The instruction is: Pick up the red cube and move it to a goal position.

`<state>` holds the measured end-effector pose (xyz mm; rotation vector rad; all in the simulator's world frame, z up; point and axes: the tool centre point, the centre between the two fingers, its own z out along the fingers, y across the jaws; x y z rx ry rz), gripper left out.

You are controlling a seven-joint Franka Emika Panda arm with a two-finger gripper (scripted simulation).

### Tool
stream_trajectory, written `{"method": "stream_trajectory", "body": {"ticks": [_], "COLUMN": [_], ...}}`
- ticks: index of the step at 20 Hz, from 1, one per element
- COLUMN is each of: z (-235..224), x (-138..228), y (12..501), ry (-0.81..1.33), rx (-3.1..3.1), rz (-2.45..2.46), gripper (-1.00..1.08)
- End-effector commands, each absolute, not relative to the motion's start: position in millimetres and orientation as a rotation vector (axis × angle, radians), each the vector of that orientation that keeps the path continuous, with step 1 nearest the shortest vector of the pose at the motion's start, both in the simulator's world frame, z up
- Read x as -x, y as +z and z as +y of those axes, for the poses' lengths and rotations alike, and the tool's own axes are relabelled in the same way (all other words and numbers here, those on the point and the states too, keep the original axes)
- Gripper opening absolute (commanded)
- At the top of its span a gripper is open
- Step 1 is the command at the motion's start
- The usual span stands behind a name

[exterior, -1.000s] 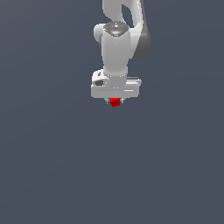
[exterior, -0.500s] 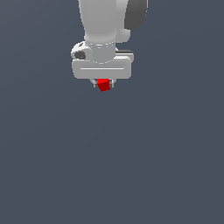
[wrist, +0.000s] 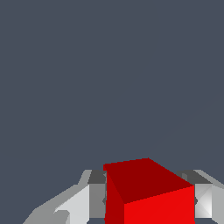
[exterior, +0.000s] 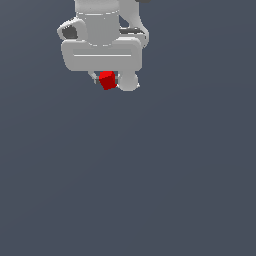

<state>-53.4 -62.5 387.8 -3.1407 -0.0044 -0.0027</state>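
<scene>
I have the gripper (exterior: 106, 81) clamped on the cube (exterior: 107, 80), one finger (wrist: 89, 199) on each side face. The cube sits between the fingertips, below the white hand, clear of any surface I can see. I judge this squeeze is what carries it; no goal marker shows in either view.
</scene>
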Motion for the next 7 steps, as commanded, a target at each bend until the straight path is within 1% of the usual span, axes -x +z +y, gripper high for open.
{"method": "stream_trajectory", "body": {"ticks": [1, 7], "z": [-66.5, -70.0], "x": [52.2, 50.8], "y": [397.0, 404.6], "ry": [-0.001, 0.0], "rx": [3.141, 3.142], "rz": [-0.005, -0.005], "gripper": [-1.0, -1.0]}}
